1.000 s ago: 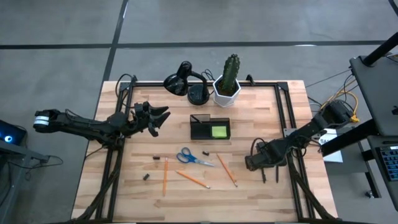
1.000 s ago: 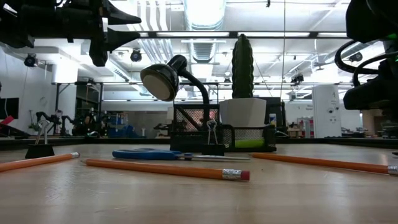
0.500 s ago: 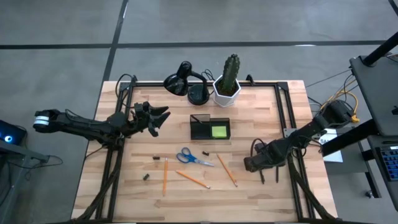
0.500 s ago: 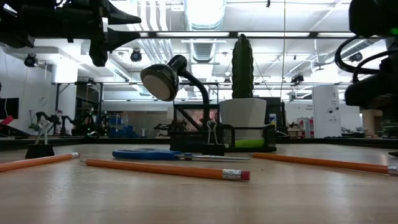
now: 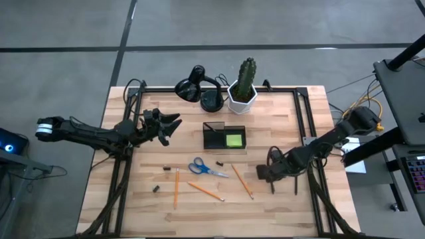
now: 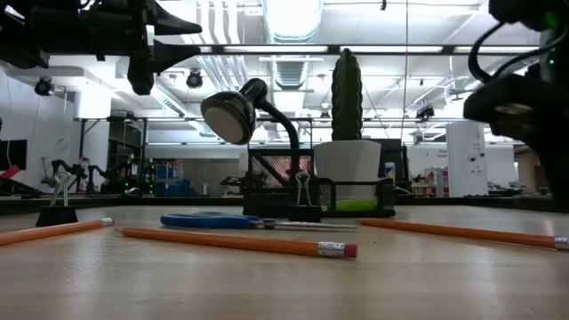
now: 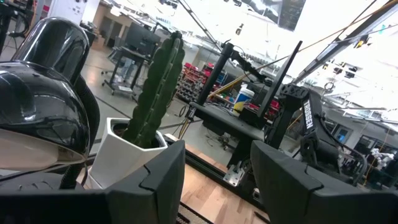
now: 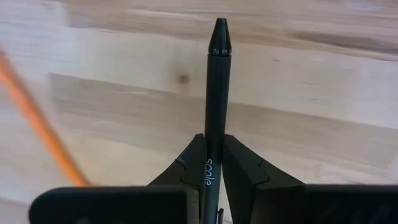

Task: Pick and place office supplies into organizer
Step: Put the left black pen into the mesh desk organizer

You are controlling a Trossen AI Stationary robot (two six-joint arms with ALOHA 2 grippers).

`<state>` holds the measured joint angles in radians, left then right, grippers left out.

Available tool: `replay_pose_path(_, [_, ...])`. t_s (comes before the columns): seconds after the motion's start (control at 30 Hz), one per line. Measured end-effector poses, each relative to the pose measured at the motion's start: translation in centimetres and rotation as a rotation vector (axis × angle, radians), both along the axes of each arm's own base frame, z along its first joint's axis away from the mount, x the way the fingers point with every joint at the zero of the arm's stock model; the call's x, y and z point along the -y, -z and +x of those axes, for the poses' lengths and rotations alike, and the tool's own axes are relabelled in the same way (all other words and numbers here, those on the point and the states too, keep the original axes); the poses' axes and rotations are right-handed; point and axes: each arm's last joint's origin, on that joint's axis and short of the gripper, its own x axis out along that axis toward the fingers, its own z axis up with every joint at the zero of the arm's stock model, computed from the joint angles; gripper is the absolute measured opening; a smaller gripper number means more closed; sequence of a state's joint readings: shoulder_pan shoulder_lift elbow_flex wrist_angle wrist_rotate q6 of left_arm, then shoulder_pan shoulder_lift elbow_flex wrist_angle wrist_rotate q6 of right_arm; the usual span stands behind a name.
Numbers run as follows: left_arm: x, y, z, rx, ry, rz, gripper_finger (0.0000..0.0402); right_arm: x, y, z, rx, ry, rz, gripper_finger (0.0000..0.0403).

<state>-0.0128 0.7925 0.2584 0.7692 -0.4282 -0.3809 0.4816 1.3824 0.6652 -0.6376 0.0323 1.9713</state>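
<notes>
Since a second ago the right tool (image 5: 261, 174) has been sliding toward nine o'clock across the tabletop (image 5: 312, 206), nearing the rightmost pencil (image 5: 242, 181); nothing else has shifted; its fingers (image 8: 239, 163) are clamping a dark pen (image 8: 215, 102) that is pointing straight ahead, low over bare wood, with one orange pencil showing to the side in the right wrist view; the right arm is reaching in from three o'clock, stretched low and long; open wood is lying between this tool and the organizer (image 5: 224, 137) at its eleven o'clock; the green pad (image 5: 234, 140) is sitting in the organizer's right compartment; scissors (image 5: 206, 168) and two more pencils are lying at the organizer's six o'clock; the left tool (image 5: 167, 124) is hovering with its fingers partly open, near the tabletop's nine o'clock edge, well apart from the organizer.
</notes>
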Motion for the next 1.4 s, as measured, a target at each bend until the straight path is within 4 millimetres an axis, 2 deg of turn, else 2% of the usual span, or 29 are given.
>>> replay_pose_path(0.6, [0.0, 0.0, 0.0, 0.0, 0.0, 0.0, 0.0168, 0.1, -3.4, 2.9, 0.501, 0.038, -0.251, 0.0027])
replay_pose_path(0.7, [0.0, 0.0, 0.0, 0.0, 0.0, -0.001, 0.0168, 0.3, -3.6, 3.4, 0.551, 0.049, -0.287, 0.0027])
replay_pose_path(0.97, [0.0, 0.0, 0.0, 0.002, 0.001, -0.004, 0.0168, 0.9, -4.6, 4.8, 0.675, -0.051, -0.394, 0.0027])
replay_pose_path(1.1, [0.0, 0.0, 0.0, 0.003, 0.001, -0.004, 0.0168, 1.6, -4.9, 5.3, 0.701, -0.035, -0.413, 0.0027])
replay_pose_path(1.4, [0.0, 0.0, 0.0, 0.003, 0.001, -0.004, 0.0168, 3.1, -6.0, 6.7, 0.793, -0.122, -0.536, 0.0027])
